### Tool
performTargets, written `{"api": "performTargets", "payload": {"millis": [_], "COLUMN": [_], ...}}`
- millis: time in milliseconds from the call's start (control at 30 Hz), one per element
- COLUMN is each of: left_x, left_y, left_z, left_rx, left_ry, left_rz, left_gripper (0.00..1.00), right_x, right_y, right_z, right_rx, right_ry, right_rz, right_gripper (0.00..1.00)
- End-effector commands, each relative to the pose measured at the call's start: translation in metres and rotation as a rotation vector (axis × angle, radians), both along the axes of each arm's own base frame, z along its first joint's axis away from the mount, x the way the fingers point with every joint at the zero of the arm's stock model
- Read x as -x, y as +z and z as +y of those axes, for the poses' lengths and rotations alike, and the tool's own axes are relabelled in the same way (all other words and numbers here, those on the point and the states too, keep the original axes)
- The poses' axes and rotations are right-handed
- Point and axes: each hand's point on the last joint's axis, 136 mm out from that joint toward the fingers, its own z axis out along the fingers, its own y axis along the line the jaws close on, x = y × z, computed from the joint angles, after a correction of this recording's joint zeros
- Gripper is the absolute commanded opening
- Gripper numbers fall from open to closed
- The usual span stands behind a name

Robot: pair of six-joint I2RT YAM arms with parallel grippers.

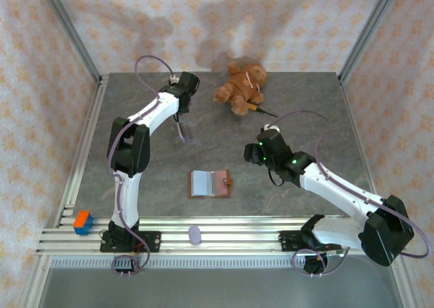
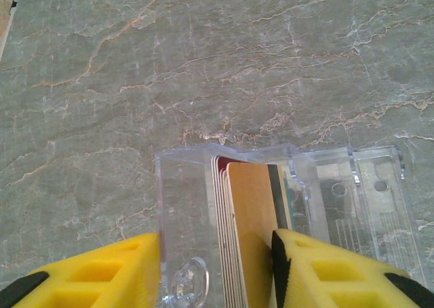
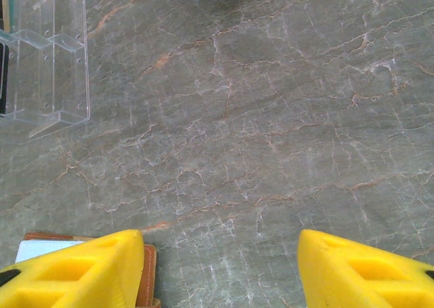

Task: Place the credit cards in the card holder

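Observation:
A clear plastic box (image 2: 339,193) stands on the grey stone table, with several credit cards (image 2: 251,220) upright in its left part, a tan one at the front. My left gripper (image 2: 215,281) straddles them, open. Its right pad touches the tan card and its left finger (image 2: 102,274) sits at the box's outer wall, a gap away from the cards. From above, this gripper (image 1: 182,121) hangs over the box (image 1: 190,134). The brown card holder (image 1: 210,184) lies open mid-table. My right gripper (image 3: 220,267) hovers open and empty beside the holder's edge (image 3: 148,274).
A brown teddy bear (image 1: 241,87) lies at the back of the table. A blue and orange block (image 1: 83,221) and a small lilac object (image 1: 194,235) rest on the front rails. The clear box (image 3: 47,50) appears at the upper left of the right wrist view.

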Motion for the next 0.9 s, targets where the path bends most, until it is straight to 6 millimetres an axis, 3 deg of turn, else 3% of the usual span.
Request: {"api": "performTargets", "payload": {"millis": [0, 33, 233, 500, 867], "left_x": [0.004, 0.004, 0.003, 0.004, -0.002], "left_y": [0.035, 0.037, 0.044, 0.036, 0.011], "left_z": [0.007, 0.007, 0.005, 0.002, -0.036], "left_rx": [-0.017, -0.015, -0.01, 0.006, 0.214], "left_ry": [0.028, 0.026, 0.017, 0.009, -0.089], "left_rz": [-0.078, -0.085, -0.097, -0.078, -0.068], "left_gripper": [0.42, 0.37, 0.34, 0.31, 0.27], "right_x": [0.001, 0.001, 0.001, 0.001, 0.002], "right_y": [0.001, 0.002, 0.001, -0.001, -0.002], "right_z": [-0.005, -0.005, -0.004, -0.005, -0.005], "right_rx": [0.001, 0.001, 0.0, 0.003, 0.005], "right_ry": [-0.022, -0.022, -0.021, -0.021, -0.02], "right_rz": [-0.001, 0.0, 0.003, 0.009, 0.015], "right_gripper": [0.62, 0.62, 0.62, 0.62, 0.62]}}
